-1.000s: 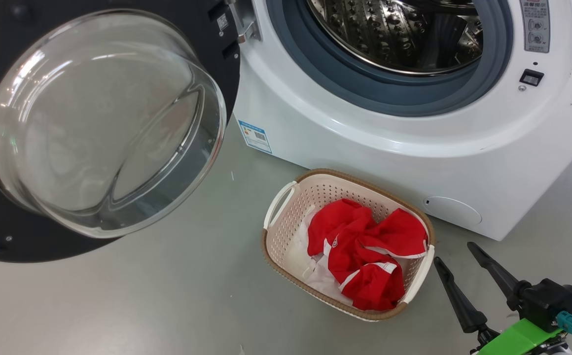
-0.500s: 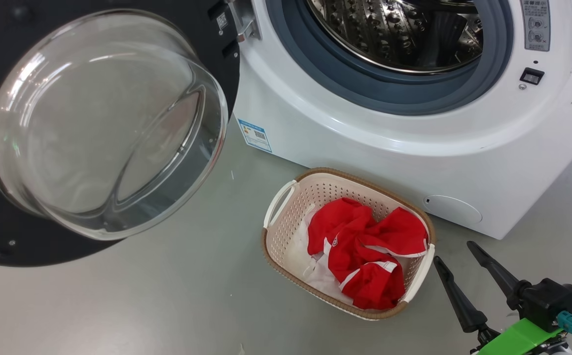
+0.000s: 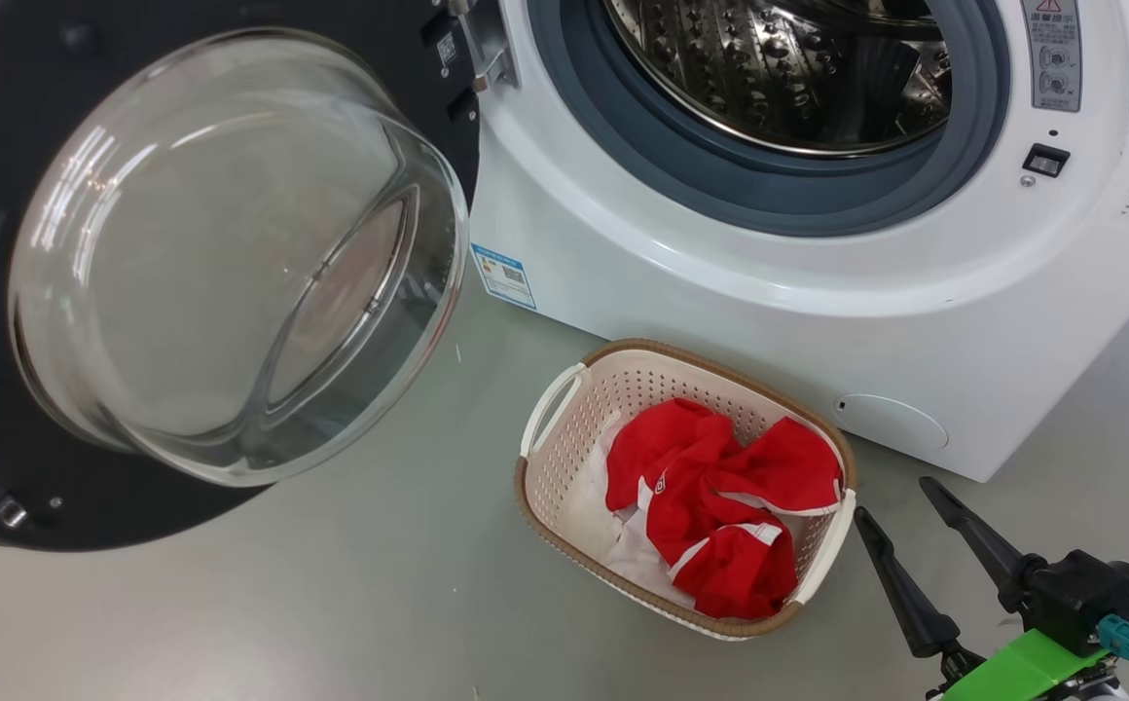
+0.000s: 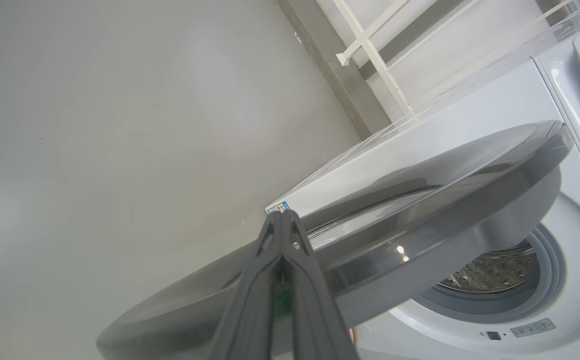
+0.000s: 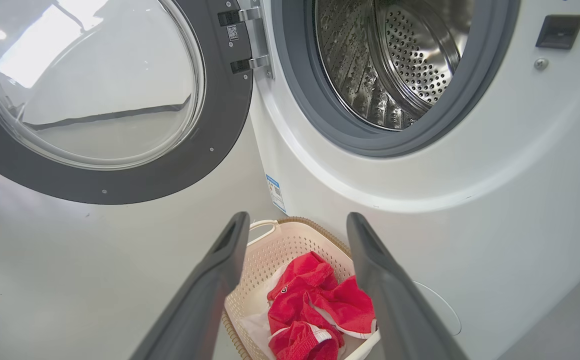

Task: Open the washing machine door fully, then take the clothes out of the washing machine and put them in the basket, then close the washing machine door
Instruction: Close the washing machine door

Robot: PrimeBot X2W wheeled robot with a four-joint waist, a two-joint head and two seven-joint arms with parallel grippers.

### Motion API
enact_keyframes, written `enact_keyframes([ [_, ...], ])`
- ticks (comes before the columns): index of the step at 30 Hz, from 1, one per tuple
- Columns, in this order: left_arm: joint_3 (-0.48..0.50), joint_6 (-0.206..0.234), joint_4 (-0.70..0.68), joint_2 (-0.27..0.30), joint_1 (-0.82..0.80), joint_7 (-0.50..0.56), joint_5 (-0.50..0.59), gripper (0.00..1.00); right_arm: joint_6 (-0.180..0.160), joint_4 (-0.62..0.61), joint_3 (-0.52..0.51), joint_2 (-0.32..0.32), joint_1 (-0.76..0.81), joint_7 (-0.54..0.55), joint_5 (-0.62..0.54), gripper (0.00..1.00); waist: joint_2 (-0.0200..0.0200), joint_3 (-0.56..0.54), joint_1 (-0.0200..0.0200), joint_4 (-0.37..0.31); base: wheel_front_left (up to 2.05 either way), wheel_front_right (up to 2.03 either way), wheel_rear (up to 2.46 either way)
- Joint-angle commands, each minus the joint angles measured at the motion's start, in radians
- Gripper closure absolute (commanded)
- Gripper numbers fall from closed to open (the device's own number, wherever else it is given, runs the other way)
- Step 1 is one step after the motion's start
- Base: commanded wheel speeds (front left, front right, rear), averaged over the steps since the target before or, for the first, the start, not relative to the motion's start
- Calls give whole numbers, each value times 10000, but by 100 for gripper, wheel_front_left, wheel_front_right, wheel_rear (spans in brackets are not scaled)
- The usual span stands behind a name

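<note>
Closing step due: door [image 3: 234,263] wide open, clothes [image 3: 720,506] in basket [image 3: 574,428] on floor [image 3: 331,604].
Empty left fingers [image 4: 275,260] pressed together, tip at door's outer face; right fingers [image 3: 900,584] spread wide, empty, beside basket. Likely risk — tip skids off glossy curve, or weak push leaves door ajar.

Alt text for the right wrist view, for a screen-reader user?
The open right end effector points at the basket, which holds the red and white clothes, on the floor before the washing machine. Above, the washing machine door stands swung open at left, the steel drum exposed at right.
</note>
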Motion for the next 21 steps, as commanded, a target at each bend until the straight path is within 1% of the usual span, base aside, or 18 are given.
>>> enact_keyframes([
  [1, -83, -153, -246, 291, 327, 276, -70, 100, 63, -233, 157, -117, -208, -65, -108, 0, 0, -14, 0, -4, 0, 0, 0],
  [10, -698, -223, -1507, 197, 1098, 1081, -583, 100, 63, -246, 90, -55, -168, -65, -99, 0, 0, -175, 0, -42, 0, 0, 0],
  [20, -1372, -226, -3233, 117, 1825, 2023, -1680, 100, 63, -315, -89, 35, 38, -65, -129, 0, 0, -356, 0, -98, 0, 0, 0],
  [21, -1519, -227, -3609, 129, 1957, 2202, -1895, 100, 63, -328, -122, 54, 80, -65, -141, 0, 0, -382, 0, -107, 0, 0, 0],
])
